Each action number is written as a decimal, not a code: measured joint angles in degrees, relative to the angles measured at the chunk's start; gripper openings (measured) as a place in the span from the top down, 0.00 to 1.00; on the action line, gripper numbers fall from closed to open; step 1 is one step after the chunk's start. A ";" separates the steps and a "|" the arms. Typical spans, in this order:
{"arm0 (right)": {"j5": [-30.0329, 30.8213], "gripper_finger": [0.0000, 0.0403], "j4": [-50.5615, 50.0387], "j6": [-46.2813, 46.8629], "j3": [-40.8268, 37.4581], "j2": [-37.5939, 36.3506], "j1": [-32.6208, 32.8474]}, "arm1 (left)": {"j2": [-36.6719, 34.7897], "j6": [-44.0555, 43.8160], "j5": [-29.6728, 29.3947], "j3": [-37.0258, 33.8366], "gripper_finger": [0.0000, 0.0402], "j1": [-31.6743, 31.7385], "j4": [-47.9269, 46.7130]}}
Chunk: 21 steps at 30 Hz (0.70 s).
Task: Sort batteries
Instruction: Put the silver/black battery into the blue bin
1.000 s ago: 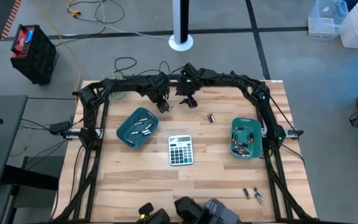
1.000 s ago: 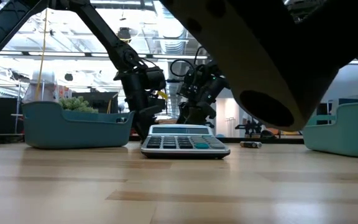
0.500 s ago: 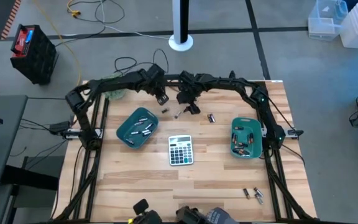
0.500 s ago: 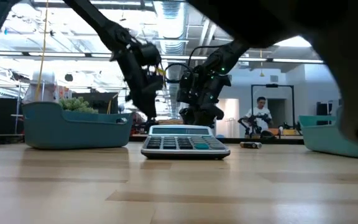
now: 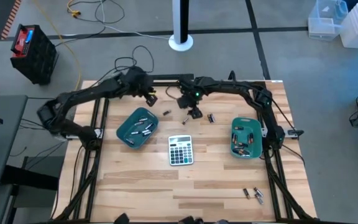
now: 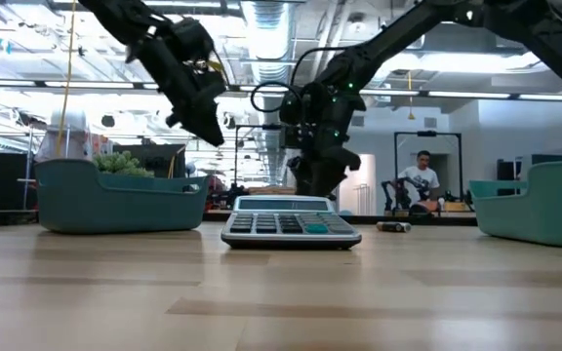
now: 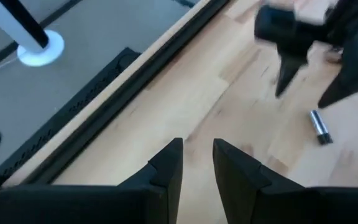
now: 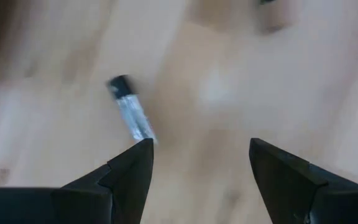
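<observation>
The table (image 5: 135, 180) is made of pale wooden planks with a smooth, slightly glossy surface. Near its middle lies the grey calculator (image 5: 180, 150), flat and rectangular, with rows of small keys. I use it as the landmark.

To the left of the calculator stands a teal plastic tray (image 5: 137, 129), turned at an angle, with several batteries (image 5: 143, 127) lying loose inside. To the right of the calculator is a second teal tray (image 5: 246, 138) with smooth rounded walls, holding more cells (image 5: 242, 142), dark ones and copper-toned ones. The batteries are small cylinders with a metallic shine.

Beyond the calculator, toward the far edge, four cells lie alone on the wood: one (image 5: 166, 112), one (image 5: 184, 121) and a pair. Three more (image 5: 252, 195) lie at the near right corner, well apart from the calculator.

The right gripper (image 5: 194, 112) is low over the wood beyond the calculator. Its dark fingers (image 8: 129, 177) are spread wide and hold nothing. In the right wrist view a slim silvery cell with a dark cap (image 8: 130, 112) lies on the wood just before one fingertip.

The left gripper (image 5: 149, 95) is raised, beyond the left tray and farther from the calculator. Its angular dark fingers (image 7: 169, 165) stand with a narrow gap and nothing is between them.
</observation>
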 joint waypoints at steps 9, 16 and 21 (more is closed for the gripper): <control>3.34 0.30 3.13 8.13 -10.58 -6.03 4.94 | -10.37 -2.16 -1.65 -9.51 0.79 -2.50 4.37; 12.02 0.30 15.42 8.13 -22.71 -11.21 12.40 | -11.47 -2.14 -1.84 -12.26 0.79 -3.05 7.63; 14.12 0.30 16.71 8.15 -23.97 -11.50 15.34 | -11.19 -2.33 -1.88 -12.31 0.79 -4.67 8.22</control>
